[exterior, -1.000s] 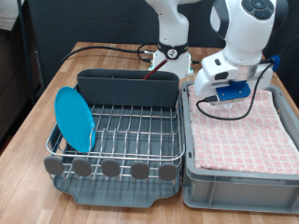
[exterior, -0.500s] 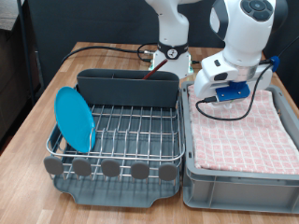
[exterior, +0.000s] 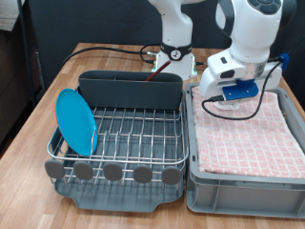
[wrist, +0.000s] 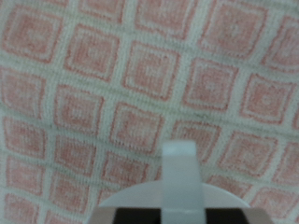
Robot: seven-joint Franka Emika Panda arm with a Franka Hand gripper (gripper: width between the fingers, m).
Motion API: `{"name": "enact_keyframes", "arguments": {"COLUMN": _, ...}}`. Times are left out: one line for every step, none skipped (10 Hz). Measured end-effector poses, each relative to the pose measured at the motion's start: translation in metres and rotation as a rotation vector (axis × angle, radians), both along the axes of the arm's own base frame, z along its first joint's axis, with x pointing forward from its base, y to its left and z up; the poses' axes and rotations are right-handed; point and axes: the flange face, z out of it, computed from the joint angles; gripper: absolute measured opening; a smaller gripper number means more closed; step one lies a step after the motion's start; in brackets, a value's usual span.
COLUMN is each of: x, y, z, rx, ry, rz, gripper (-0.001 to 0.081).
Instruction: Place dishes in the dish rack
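The pincer is seen poised low over the checked cloth in the grey bin; it is nearly closed. At nine o'clock, the blue plate is stood on edge in the dish rack on the worktop. No writing can be read.

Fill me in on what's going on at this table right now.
A Panda arm has its claw low over the checked cloth in the grey bin, and the wrist view shows mostly cloth. The blue plate already stands on edge at the dish rack's left end in the exterior view.
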Motion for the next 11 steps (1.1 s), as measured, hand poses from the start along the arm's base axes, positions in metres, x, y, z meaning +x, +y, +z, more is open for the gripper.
{"name": "enact_keyframes", "arguments": {"x": 0.007, "y": -0.001, "z": 0.016, "rx": 0.0, "ry": 0.002, "rz": -0.004, "gripper": 0.0071}}
{"name": "enact_keyframes", "arguments": {"x": 0.015, "y": -0.003, "z": 0.032, "rx": -0.002, "ry": -0.013, "rz": -0.01, "gripper": 0.0071}}
{"name": "enact_keyframes", "arguments": {"x": 0.023, "y": -0.006, "z": 0.047, "rx": 0.007, "ry": -0.043, "rz": -0.022, "gripper": 0.0071}}
{"name": "enact_keyframes", "arguments": {"x": 0.032, "y": -0.012, "z": 0.062, "rx": -0.006, "ry": -0.097, "rz": -0.023, "gripper": 0.0071}}
{"name": "enact_keyframes", "arguments": {"x": 0.043, "y": -0.019, "z": 0.077, "rx": -0.038, "ry": -0.161, "rz": -0.03, "gripper": 0.0071}}
{"name": "enact_keyframes", "arguments": {"x": 0.055, "y": -0.027, "z": 0.089, "rx": -0.073, "ry": -0.235, "rz": -0.049, "gripper": 0.0071}}
{"name": "enact_keyframes", "arguments": {"x": 0.066, "y": -0.034, "z": 0.101, "rx": -0.087, "ry": -0.295, "rz": -0.052, "gripper": 0.0071}}
{"name": "enact_keyframes", "arguments": {"x": 0.072, "y": -0.036, "z": 0.105, "rx": -0.094, "ry": -0.318, "rz": -0.047, "gripper": 0.0071}}
{"name": "enact_keyframes", "arguments": {"x": 0.071, "y": -0.036, "z": 0.104, "rx": -0.094, "ry": -0.308, "rz": -0.05, "gripper": 0.0071}}
{"name": "enact_keyframes", "arguments": {"x": 0.072, "y": -0.038, "z": 0.104, "rx": -0.104, "ry": -0.319, "rz": -0.075, "gripper": 0.0071}}
{"name": "enact_keyframes", "arguments": {"x": 0.076, "y": -0.043, "z": 0.104, "rx": -0.11, "ry": -0.344, "rz": -0.102, "gripper": 0.0071}}
